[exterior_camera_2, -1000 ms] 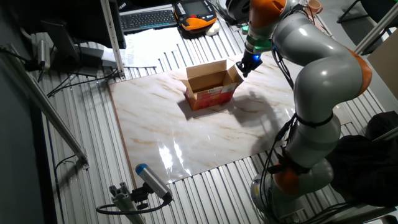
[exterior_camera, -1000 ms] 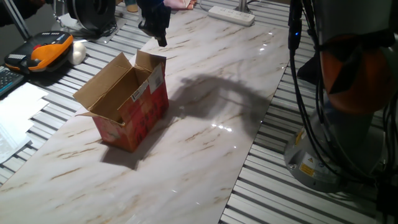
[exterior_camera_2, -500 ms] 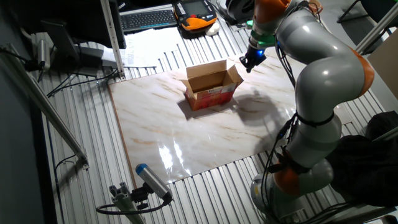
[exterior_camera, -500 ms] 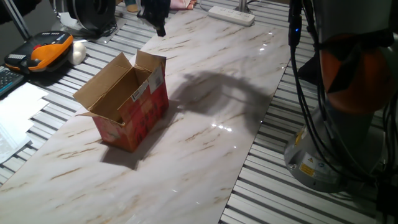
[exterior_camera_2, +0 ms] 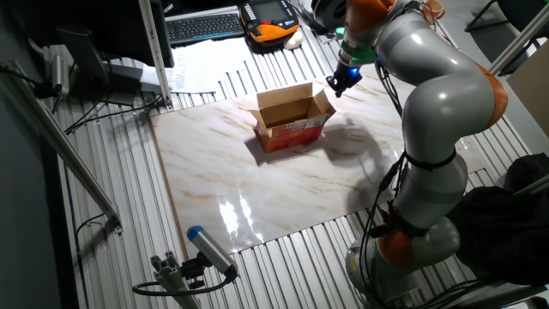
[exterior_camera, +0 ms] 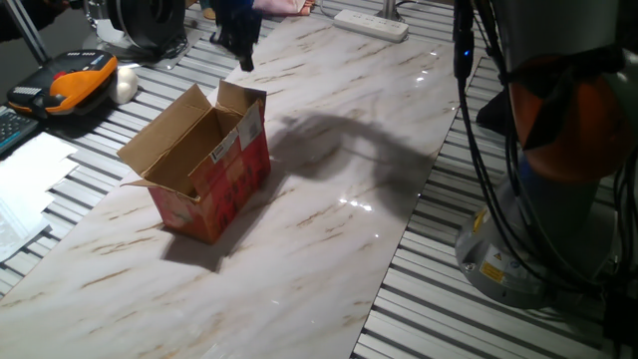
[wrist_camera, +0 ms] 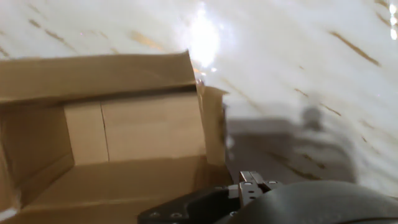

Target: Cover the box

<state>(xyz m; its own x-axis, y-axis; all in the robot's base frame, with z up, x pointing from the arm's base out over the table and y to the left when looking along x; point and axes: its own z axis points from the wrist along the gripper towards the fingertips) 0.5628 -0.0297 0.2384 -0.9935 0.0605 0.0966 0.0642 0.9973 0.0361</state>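
The box (exterior_camera: 214, 184) stands open on the marble table (exterior_camera: 329, 229), red outside and brown inside, with its flaps up. A white barcode label (exterior_camera: 231, 142) sits on the outer wall nearest the arm. In the other fixed view the box (exterior_camera_2: 292, 130) lies mid-table. My gripper (exterior_camera: 244, 60) hovers above and behind the box's far end, clear of the flaps; its tip tapers to one point and holds nothing. The other fixed view shows the gripper (exterior_camera_2: 334, 88) just right of the right flap. The hand view looks down into the brown box interior (wrist_camera: 137, 130), with the gripper (wrist_camera: 252, 185) at the bottom edge.
A white power strip (exterior_camera: 371, 24) lies at the table's far end. An orange-black handset (exterior_camera: 70, 82) and white papers (exterior_camera: 30, 170) sit left of the table, near a keyboard (exterior_camera_2: 202, 26). The robot base (exterior_camera: 518, 249) and cables stand on the right.
The gripper shifted slightly sideways over the box's far end. The box and its flaps have not moved.
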